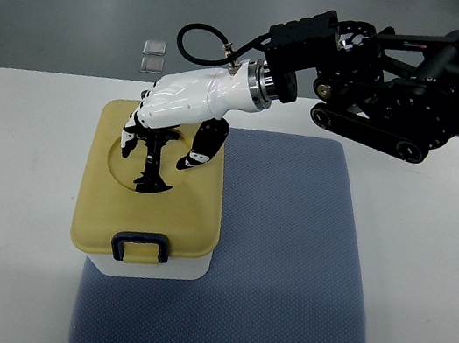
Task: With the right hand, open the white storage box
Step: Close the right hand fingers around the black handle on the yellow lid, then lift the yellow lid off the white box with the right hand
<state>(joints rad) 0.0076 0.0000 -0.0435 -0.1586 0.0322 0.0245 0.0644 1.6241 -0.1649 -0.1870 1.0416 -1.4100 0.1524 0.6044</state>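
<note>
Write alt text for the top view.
The robot's right hand reaches down onto the yellow lid of a white storage box, which sits closed on a blue mat covering a white table.

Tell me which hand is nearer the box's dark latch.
Right. The right hand is over the yellow lid of the storage box, on the far side of the dark latch from the camera. The left hand is not in view.
</note>
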